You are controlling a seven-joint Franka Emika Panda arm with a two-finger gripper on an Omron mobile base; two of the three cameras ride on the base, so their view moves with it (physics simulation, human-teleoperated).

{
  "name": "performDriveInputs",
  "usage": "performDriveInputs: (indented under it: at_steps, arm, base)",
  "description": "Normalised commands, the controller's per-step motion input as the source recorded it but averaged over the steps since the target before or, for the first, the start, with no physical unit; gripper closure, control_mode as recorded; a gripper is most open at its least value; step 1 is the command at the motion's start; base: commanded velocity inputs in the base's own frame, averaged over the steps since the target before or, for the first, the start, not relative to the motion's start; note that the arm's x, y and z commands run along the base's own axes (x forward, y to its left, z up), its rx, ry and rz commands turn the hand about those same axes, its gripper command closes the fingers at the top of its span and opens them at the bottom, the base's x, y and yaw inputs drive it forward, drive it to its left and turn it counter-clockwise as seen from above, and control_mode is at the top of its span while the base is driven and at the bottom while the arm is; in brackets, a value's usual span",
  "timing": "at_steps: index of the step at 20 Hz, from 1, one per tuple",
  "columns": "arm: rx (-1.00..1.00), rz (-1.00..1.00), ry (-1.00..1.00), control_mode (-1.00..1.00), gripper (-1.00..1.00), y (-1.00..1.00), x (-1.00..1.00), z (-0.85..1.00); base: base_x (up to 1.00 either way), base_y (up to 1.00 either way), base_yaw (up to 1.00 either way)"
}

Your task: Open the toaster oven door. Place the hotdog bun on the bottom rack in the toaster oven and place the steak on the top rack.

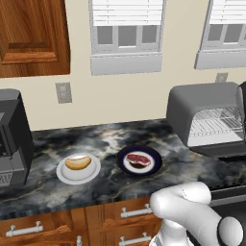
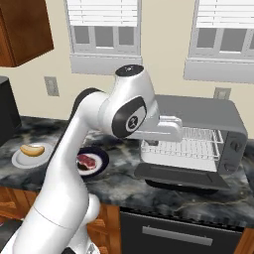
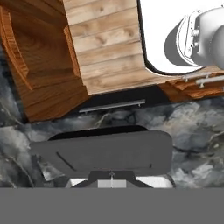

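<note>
- Left base view, going from the left: a black appliance (image 1: 13,139) stood at the counter's left edge, under a wooden wall cabinet (image 1: 32,36).
- The counter (image 1: 101,139) was dark marbled stone, with wooden drawers (image 1: 72,226) below its near edge.
- The bun (image 1: 78,162) lay on a white plate (image 1: 78,170), right of the black appliance and near the front of the counter.
- Just right of it, apart from it, the steak (image 1: 138,160) lay on a dark plate (image 1: 139,161).
- Farther right sat the grey oven (image 1: 202,103), its pale inside showing and wire racks (image 1: 216,126) visible.
- In the right base view the door (image 2: 181,176) lay folded down, flat over the counter in front of the oven.
- Both racks were bare; the top rack (image 2: 191,135) and bottom rack (image 2: 181,149) sat close together and were hard to tell apart.
- The arm (image 2: 129,111) reached from the left across to the oven's open mouth, its hand just above the lowered door.
- In the hand view the gripper (image 3: 112,183) looked down on the door's dark panel, with the counter and wooden drawers beyond; its fingertips were barely visible at the bottom edge.
- The jaws were fully closed and had hold of nothing.
- Two windows with white blinds (image 1: 127,12) were on the far wall.
</note>
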Motion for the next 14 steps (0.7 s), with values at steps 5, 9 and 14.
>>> performDriveInputs:
  at_steps: [5,9,14]
  arm:
    - [0.19,0.0,0.21,-1.0,1.0,-0.26,0.48,-0.67]
    - [0.13,0.08,0.15,-1.0,1.0,-0.44,0.19,-0.1]
    - [0.09,0.07,0.12,-1.0,1.0,-0.44,0.02,-0.58]
  base:
    - [0.0,0.0,0.0]
    - [0.0,0.0,0.0]
    - [0.0,0.0,0.0]
